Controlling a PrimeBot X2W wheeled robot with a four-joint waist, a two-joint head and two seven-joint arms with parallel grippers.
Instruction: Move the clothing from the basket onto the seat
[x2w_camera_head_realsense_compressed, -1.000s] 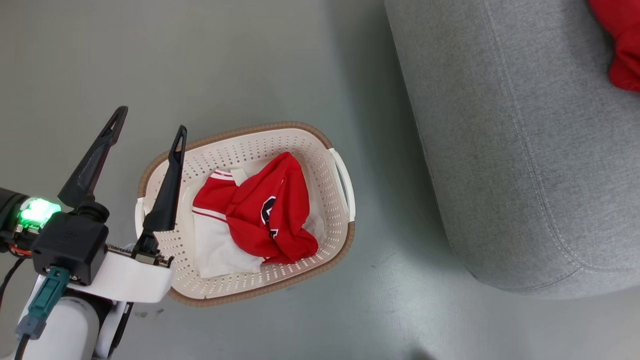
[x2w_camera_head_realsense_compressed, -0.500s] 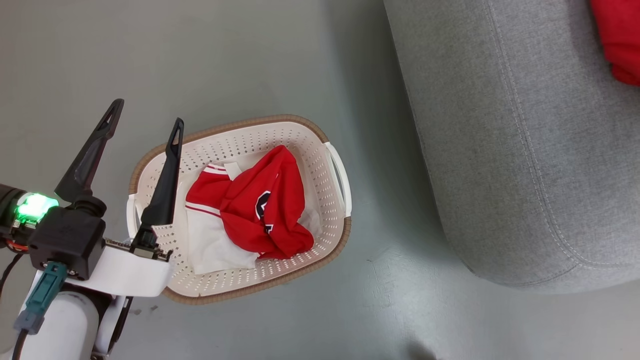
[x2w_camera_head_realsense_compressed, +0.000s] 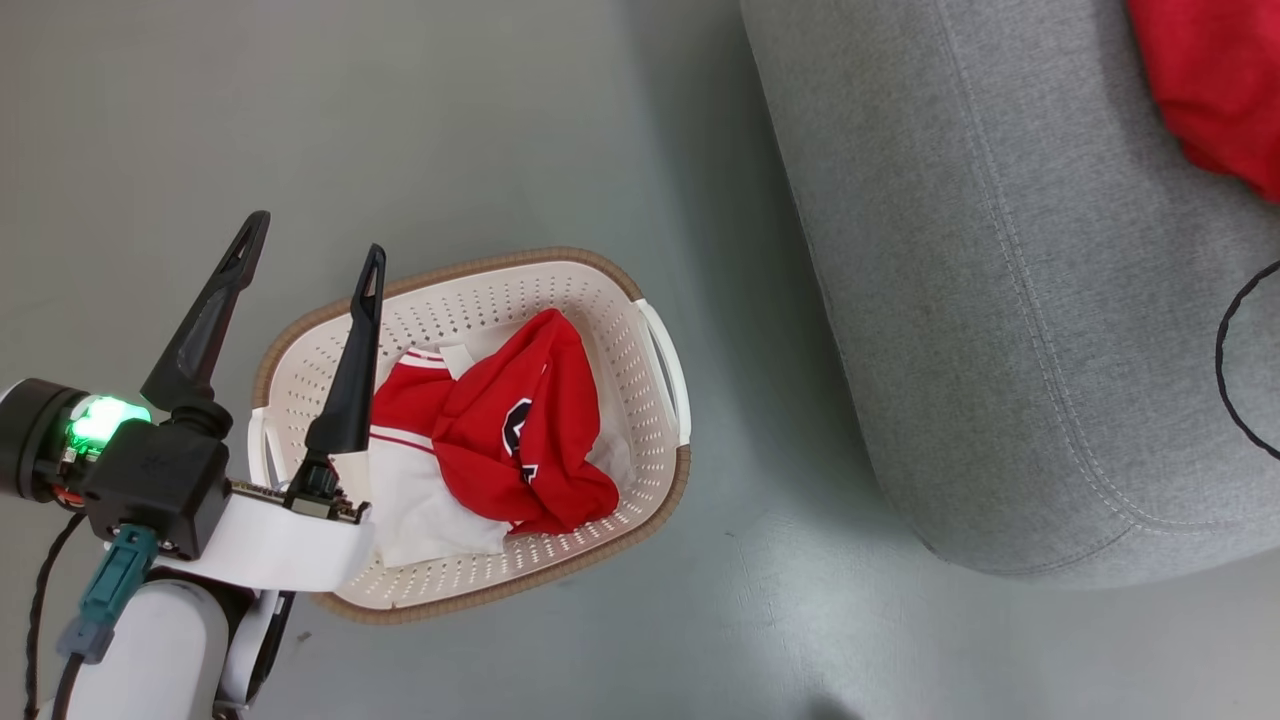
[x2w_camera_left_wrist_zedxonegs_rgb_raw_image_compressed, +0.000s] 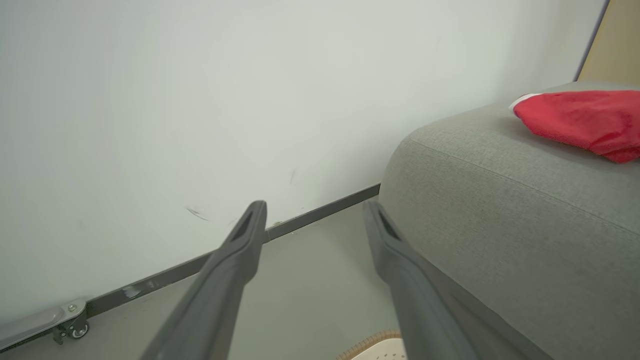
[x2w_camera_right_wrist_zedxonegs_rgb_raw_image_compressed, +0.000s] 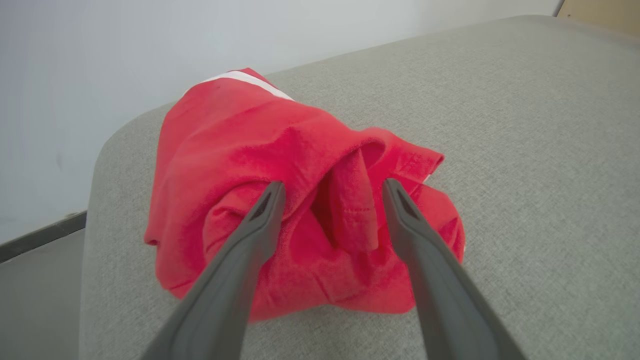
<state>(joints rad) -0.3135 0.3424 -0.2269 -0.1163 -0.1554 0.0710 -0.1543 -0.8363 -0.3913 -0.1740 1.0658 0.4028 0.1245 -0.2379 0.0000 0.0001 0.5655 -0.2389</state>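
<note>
One piece of the clothing (x2w_camera_head_realsense_compressed: 530, 440), red with white trim and a black-and-white mark, lies crumpled in the cream basket (x2w_camera_head_realsense_compressed: 470, 305) on the floor. My left gripper (x2w_camera_head_realsense_compressed: 315, 240) hovers open over the basket's left end with nothing between its fingers; the left wrist view shows this gripper (x2w_camera_left_wrist_zedxonegs_rgb_raw_image_compressed: 315, 207) pointing at the wall beside the seat (x2w_camera_left_wrist_zedxonegs_rgb_raw_image_compressed: 500, 200). A second red garment (x2w_camera_right_wrist_zedxonegs_rgb_raw_image_compressed: 280, 150) rests on the grey seat (x2w_camera_right_wrist_zedxonegs_rgb_raw_image_compressed: 525, 125). My right gripper (x2w_camera_right_wrist_zedxonegs_rgb_raw_image_compressed: 334, 186) is open just above it, a loose fold of the cloth standing between the fingers.
The seat (x2w_camera_head_realsense_compressed: 1000, 300) stands right of the basket, with a strip of grey floor between them. A thin black cable (x2w_camera_head_realsense_compressed: 1225, 360) loops in at the right edge. A white wall with a dark baseboard (x2w_camera_left_wrist_zedxonegs_rgb_raw_image_compressed: 320, 212) runs behind, a small caster (x2w_camera_left_wrist_zedxonegs_rgb_raw_image_compressed: 75, 325) at its foot.
The head camera has shifted, so more of the red garment on the seat shows and a black cable has entered at the right edge. My left gripper stays open over the basket.
</note>
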